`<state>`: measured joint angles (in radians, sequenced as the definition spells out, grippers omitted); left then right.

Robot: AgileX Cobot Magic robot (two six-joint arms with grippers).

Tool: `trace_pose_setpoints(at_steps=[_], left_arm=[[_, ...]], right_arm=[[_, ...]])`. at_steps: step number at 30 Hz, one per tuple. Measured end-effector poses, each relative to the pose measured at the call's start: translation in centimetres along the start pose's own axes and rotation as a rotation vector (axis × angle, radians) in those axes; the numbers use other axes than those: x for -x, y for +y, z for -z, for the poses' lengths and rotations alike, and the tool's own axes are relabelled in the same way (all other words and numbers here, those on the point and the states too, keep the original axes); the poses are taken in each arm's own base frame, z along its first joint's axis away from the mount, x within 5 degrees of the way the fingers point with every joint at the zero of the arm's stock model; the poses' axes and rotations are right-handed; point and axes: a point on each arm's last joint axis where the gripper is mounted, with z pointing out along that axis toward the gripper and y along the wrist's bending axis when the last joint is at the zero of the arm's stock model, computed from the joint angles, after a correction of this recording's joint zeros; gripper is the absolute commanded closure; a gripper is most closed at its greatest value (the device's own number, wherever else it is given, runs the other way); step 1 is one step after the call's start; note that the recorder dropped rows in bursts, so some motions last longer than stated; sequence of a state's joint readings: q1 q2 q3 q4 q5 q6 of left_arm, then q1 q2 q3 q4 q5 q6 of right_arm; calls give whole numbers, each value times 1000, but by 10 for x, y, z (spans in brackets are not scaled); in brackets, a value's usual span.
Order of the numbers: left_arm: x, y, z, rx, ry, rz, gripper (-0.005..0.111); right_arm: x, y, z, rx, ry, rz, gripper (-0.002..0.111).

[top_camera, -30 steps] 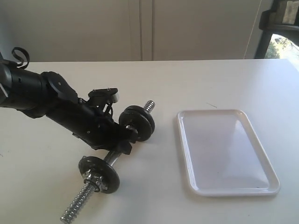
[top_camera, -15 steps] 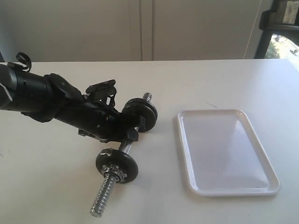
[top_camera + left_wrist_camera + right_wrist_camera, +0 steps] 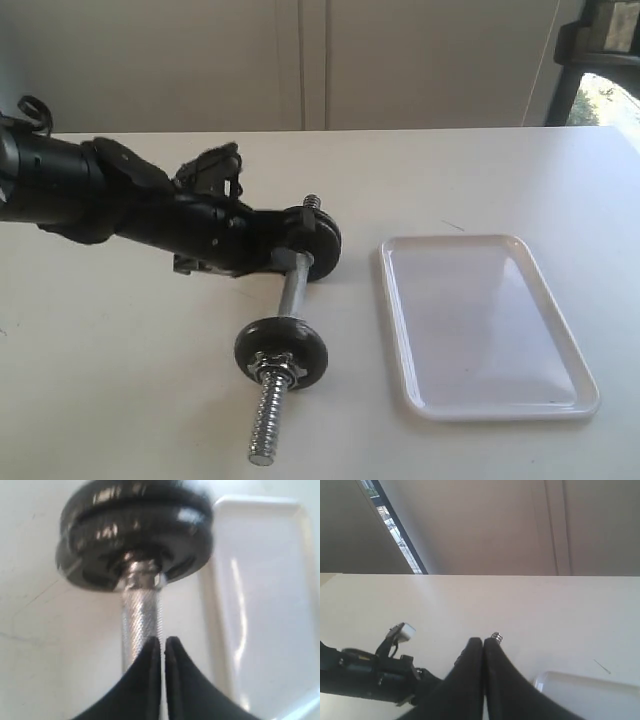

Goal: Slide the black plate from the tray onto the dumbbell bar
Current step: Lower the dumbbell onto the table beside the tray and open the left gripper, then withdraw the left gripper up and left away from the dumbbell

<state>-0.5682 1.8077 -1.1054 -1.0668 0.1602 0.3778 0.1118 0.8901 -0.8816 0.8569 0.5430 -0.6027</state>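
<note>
Plates sit on the bar: two stacked at its far end, a third plate nearer the front edge of the table. The bar lies between the tray and the table's left edge, apart from the tray. The left gripper is nearly closed, only a thin slit between its fingers, tips over the bar's knurled middle, clasping nothing. The right gripper is fully closed, holding nothing.
</note>
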Motion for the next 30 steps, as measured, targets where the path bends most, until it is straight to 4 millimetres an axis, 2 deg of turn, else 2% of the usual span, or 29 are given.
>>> trace_pose_setpoints(at_steps=[2, 5, 10, 14, 16, 17, 20, 24, 30], left_arm=[[7, -11, 11, -37, -41, 24, 107], [-5, -1, 8, -11, -6, 49, 107], [-6, -1, 8, -12, -1, 13, 107], [-6, -4, 12, -26, -1, -90, 107], [-1, -16, 20, -78, 2, -193, 107], [6, -28, 26, -132, 5, -261, 107], [17, -47, 36, -209, 30, -363, 107], [19, -45, 38, -136, 78, -385, 107], [15, -41, 37, -109, 126, -398, 107]], right_arm=[[0, 0, 0, 0, 0, 0, 108], [0, 0, 0, 0, 0, 0, 108], [0, 0, 1, 1, -3, 1, 108], [0, 1, 1, 2, -1, 1, 108], [0, 1, 1, 3, 1, 1, 108], [0, 1, 1, 3, 1, 1, 108], [-2, -3, 1, -41, 22, 1, 108], [-4, -17, 3, -191, 43, -41, 108], [-4, -22, 6, -255, 41, -40, 108]])
